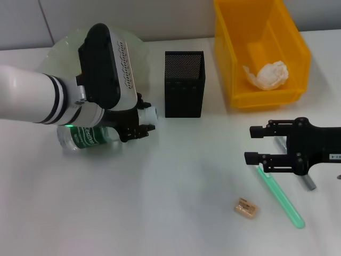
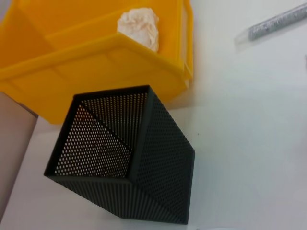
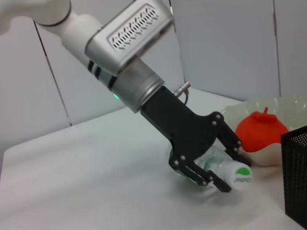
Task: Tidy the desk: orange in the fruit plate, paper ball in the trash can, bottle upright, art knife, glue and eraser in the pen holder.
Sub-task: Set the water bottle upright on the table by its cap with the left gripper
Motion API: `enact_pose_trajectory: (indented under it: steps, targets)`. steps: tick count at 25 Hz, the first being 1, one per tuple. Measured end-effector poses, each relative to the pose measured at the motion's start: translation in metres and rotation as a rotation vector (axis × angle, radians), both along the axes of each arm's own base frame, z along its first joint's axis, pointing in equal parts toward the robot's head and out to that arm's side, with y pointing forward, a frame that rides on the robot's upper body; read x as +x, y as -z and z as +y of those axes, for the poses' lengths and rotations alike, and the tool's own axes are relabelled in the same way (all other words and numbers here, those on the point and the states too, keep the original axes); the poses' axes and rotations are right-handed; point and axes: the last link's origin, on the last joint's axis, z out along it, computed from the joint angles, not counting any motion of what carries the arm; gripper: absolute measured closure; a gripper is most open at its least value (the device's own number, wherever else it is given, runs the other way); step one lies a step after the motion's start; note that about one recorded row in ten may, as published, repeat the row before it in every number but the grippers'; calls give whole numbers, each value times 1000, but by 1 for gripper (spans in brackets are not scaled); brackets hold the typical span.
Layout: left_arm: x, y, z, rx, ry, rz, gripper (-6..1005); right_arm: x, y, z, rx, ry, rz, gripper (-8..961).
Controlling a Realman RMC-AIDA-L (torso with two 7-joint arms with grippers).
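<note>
Plastic bottle (image 1: 88,136): lying flat, left side of bench (image 1: 170,213).
Left gripper (image 1: 139,124): fingers clamped around bottle neck.
Right gripper (image 1: 254,144): spread, hovering above green art knife (image 1: 281,197), right edge.

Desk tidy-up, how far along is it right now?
Done: the paper ball lies in the yellow bin, and the orange sits in the plate. In hand: the left gripper is around the bottle, which lies on its side. Left: the knife, glue and eraser are on the desk near the open right gripper; nothing shows inside the pen holder.
</note>
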Motion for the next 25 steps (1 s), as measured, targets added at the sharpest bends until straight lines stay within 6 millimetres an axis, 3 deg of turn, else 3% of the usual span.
enact_pose_trajectory:
  steps: [16,25]
  targets:
    - [1,-20,-18,39,-51,-73,551,3,-5,1,26,12,4,284]
    - [12,-28,-24,46,-67,-165,546,3,-5,0,26,12,5,284]
